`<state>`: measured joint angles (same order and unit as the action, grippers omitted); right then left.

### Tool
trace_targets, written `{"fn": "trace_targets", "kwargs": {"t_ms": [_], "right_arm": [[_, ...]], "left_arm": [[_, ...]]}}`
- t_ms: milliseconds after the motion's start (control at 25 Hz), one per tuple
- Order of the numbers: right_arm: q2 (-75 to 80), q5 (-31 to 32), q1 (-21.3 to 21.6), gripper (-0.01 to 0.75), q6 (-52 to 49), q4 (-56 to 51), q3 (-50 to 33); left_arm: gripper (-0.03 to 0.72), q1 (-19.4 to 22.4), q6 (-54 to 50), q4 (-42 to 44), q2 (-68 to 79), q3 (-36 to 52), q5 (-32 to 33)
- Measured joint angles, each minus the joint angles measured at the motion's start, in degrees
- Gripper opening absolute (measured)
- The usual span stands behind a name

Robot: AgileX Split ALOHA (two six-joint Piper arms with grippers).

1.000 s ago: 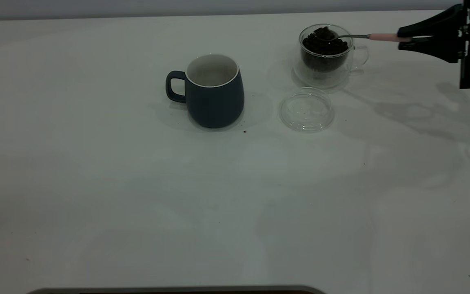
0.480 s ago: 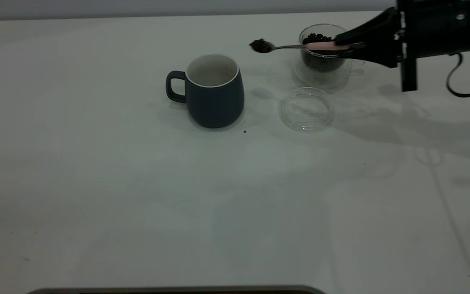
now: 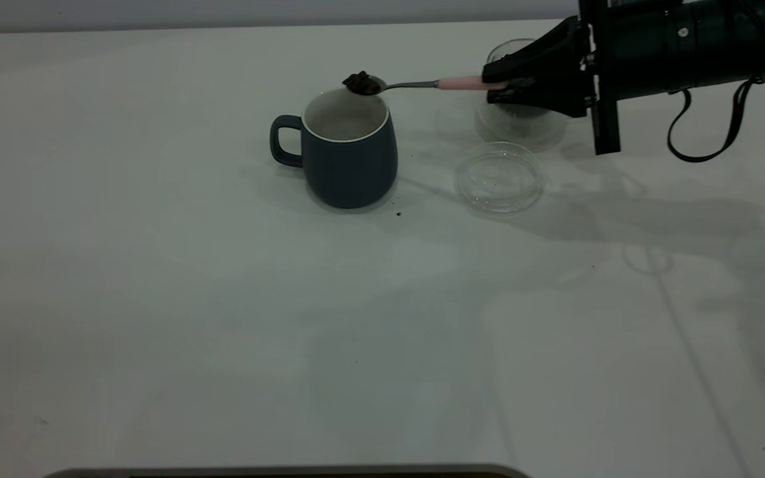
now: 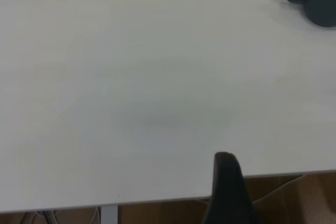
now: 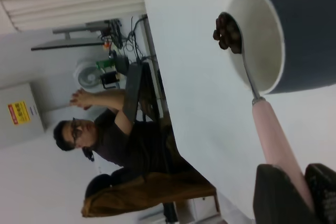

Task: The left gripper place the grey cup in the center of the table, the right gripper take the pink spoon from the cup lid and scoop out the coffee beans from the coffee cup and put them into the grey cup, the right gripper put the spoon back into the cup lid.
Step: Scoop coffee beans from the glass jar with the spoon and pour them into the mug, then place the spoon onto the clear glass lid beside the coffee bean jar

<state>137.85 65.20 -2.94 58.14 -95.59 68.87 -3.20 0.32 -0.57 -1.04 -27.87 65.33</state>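
Over the grey cup [image 3: 349,149], bean-heaped pink spoon [image 3: 422,84] clamped in right hand [image 3: 505,83].

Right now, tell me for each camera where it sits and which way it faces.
Exterior: off the rig, looking down across the table at the grey cup, cup lid and right gripper holding the pink spoon.
Left wrist: on the left arm by the table's edge; one dark finger shows.
Right wrist: on the right arm, looking along the spoon at the coffee beans; a person sits beyond.
All three show the grey cup.
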Motion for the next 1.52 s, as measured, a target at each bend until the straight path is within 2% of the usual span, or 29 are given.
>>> {"fn": "trace_targets", "kwargs": {"t_ms": [160,560,760,880,1040,1240,1520], "right_arm": [[0.0,0.0,-0.5,0.109,7.8,-1.9,0.0],[0.0,-0.1,-0.5,0.109,36.7,-0.4,0.0],[0.0,-2.2,-0.5,0.109,44.3,0.1,0.0],[0.0,-2.3,-0.3,0.108,44.5,-1.0,0.0],[-0.5,-0.4,2.2,0.108,38.5,-0.1,0.0],[-4.5,-0.2,8.6,0.108,25.6,3.1,-1.9],[-9.0,0.1,18.8,0.108,22.1,3.7,-14.9]], "left_arm": [[0.565,0.0,0.0,0.0,0.0,0.0,0.0],[0.565,0.0,0.0,0.0,0.0,0.0,0.0],[0.565,0.0,0.0,0.0,0.0,0.0,0.0],[0.565,0.0,0.0,0.0,0.0,0.0,0.0],[0.565,0.0,0.2,0.0,0.0,0.0,0.0],[0.565,0.0,0.1,0.0,0.0,0.0,0.0],[0.565,0.0,0.1,0.0,0.0,0.0,0.0]]}}
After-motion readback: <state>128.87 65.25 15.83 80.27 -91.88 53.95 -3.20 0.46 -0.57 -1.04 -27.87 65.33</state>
